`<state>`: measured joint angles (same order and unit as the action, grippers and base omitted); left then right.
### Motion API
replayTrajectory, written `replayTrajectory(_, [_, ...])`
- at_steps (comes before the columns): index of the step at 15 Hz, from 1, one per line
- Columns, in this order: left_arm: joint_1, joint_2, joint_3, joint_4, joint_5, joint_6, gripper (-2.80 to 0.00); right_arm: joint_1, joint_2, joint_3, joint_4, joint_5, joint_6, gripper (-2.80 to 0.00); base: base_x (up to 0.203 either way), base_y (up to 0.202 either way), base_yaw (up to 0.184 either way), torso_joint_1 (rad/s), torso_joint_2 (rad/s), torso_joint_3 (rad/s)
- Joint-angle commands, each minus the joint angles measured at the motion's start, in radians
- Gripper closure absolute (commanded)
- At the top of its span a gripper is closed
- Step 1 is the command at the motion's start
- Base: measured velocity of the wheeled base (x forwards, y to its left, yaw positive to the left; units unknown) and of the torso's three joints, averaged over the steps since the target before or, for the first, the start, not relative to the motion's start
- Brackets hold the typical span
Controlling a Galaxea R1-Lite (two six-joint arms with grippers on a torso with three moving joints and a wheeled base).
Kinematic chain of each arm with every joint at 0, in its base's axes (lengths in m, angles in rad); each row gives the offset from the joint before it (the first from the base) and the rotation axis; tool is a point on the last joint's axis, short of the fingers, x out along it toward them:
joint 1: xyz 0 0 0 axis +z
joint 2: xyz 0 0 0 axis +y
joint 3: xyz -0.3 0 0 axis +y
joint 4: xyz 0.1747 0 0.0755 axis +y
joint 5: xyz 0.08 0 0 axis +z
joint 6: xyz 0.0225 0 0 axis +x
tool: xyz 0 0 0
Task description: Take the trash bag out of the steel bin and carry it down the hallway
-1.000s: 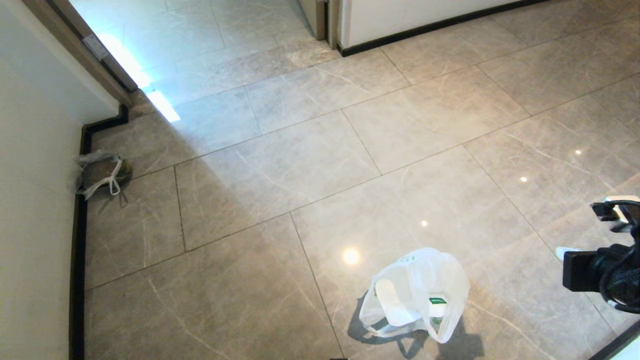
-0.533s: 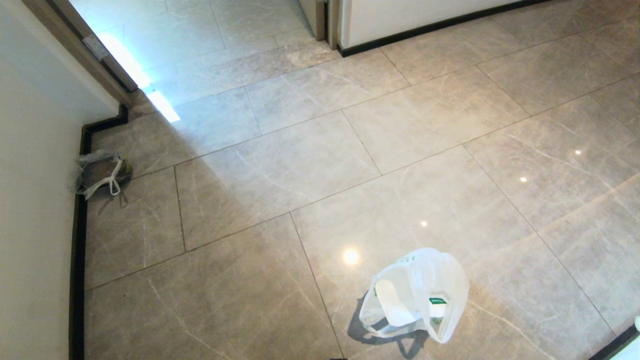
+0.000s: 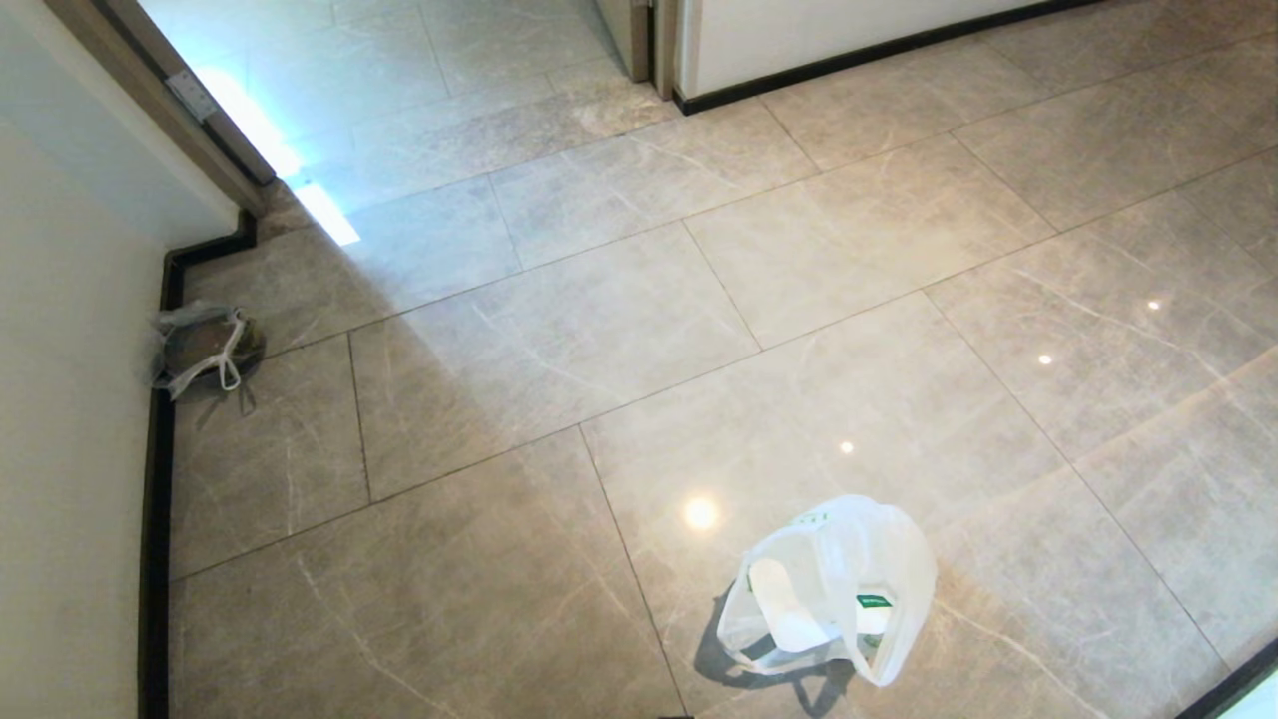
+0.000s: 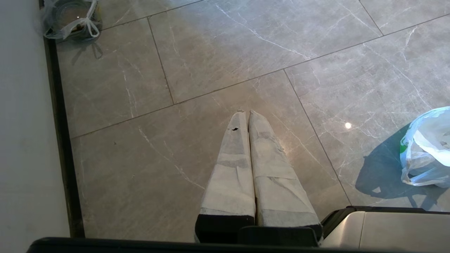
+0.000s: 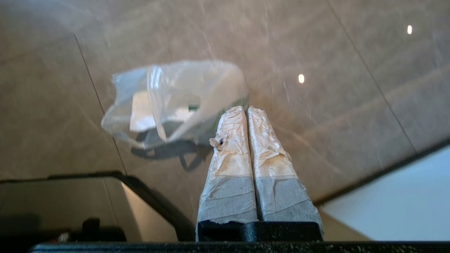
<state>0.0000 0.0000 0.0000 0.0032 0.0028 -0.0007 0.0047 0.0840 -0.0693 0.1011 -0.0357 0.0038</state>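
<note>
Trash bag: the thin white plastic carrier bag [image 3: 834,589] sits on the hallway floor [image 3: 619,330], low and right of centre in the head view — slumped open, loop handles sagging toward the tiles, a green label and something pale and flat showing through its wall. It casts a dark shadow on the tile beside it. Nothing touches it.

Trash bag in the wrist views: at the edge of the left wrist view [image 4: 427,151], crumpled, with a green patch; in the right wrist view [image 5: 175,100] it lies on the floor beyond the fingertips, apart from them.

Hallway floor: large glossy beige-grey marbled tiles with thin dark joints and bright light spots reflected on them.

Second bag: a small greyish see-through bag with a white tie [image 3: 205,350] rests against the white wall [image 3: 70,449], by the dark baseboard [image 3: 155,519], well apart from the carrier bag.

Left hand: [image 4: 245,113] taped fingers pressed together, holding nothing, hanging above bare tile.

Right hand: [image 5: 245,109] taped fingers closed tip to tip — empty, above the floor near the carrier bag.

Doorway: a wooden door frame [image 3: 150,95] at upper left, with bright light on the tiles past it.
</note>
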Motion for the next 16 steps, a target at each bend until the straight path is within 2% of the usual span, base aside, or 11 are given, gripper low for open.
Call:
replayTrajectory(1, [0.0, 0.0, 0.0, 0.0, 0.0, -0.001, 0.0, 0.004, -0.095, 0.042, -0.037, 0.01, -0.004, 0.0, 0.0, 0.0, 0.0, 0.0, 0.0, 0.0])
replayTrajectory(5, [0.0, 0.0, 0.0, 0.0, 0.0, -0.001, 0.0, 0.005, -0.085, 0.059, -0.065, 0.028, -0.053, 0.0, 0.0, 0.0, 0.0, 0.0, 0.0, 0.0])
replayTrajectory(7, [0.0, 0.0, 0.0, 0.0, 0.0, -0.001, 0.0, 0.005, -0.084, 0.059, -0.069, 0.024, -0.023, 0.0, 0.0, 0.0, 0.0, 0.0, 0.0, 0.0])
replayTrajectory(11, [0.0, 0.0, 0.0, 0.0, 0.0, -0.001, 0.0, 0.005, -0.084, 0.062, -0.075, 0.042, -0.067, 0.0, 0.0, 0.0, 0.0, 0.0, 0.0, 0.0])
replayTrajectory(16, [0.0, 0.0, 0.0, 0.0, 0.0, -0.001, 0.0, 0.005, -0.084, 0.068, -0.097, 0.037, -0.044, 0.0, 0.0, 0.0, 0.0, 0.0, 0.0, 0.0])
